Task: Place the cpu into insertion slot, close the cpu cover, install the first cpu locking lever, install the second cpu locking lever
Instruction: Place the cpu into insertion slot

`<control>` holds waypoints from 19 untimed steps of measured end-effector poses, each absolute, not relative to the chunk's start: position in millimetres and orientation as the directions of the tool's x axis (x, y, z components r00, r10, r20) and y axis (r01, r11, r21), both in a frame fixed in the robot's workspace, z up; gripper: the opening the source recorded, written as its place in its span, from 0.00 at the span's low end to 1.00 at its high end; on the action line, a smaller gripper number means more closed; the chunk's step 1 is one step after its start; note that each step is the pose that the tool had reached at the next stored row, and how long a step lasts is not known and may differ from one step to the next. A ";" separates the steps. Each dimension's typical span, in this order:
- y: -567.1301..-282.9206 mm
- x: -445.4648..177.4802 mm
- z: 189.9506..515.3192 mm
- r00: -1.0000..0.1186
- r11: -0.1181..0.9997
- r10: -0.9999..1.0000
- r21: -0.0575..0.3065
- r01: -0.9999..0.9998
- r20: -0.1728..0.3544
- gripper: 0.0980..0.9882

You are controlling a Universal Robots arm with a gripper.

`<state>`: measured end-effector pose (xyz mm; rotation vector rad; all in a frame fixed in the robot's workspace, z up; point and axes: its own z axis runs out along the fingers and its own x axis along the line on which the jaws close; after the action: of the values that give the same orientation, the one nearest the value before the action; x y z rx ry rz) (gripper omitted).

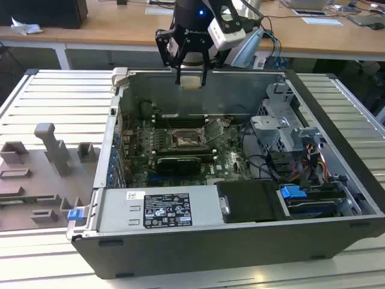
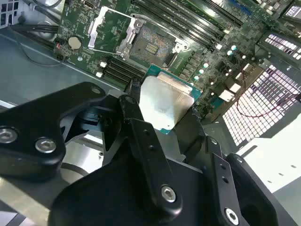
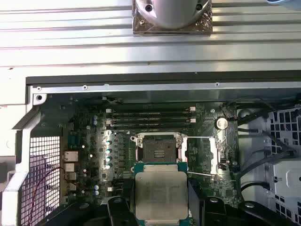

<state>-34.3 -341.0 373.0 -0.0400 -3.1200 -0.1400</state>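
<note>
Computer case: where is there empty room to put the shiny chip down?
The insertion slot lies bare, beside the opened cpu cover. The ribbed table beyond the grey fixtures is bare. Cables crowd the drive cage.

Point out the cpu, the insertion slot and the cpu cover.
cpu (image 3: 161, 197): first wrist view, metal top's centre.
insertion slot (image 3: 159, 150): first wrist view, dark centre.
cpu cover (image 2: 124, 42): second wrist view, frame's side bar.

The white label (image 1: 166, 209) on the grey power supply (image 1: 114, 212) bears print too small to read.
</note>
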 end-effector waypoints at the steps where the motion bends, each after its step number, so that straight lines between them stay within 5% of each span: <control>1: -341.0 -34.3 373.0 -0.999 0.996 0.026 0.089 0.028 0.019 0.50; 19: -341.0 -34.4 372.9 -0.994 0.990 0.106 0.089 0.108 0.019 0.50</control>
<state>-34.4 -341.0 372.9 -0.1675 -3.1194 -0.1412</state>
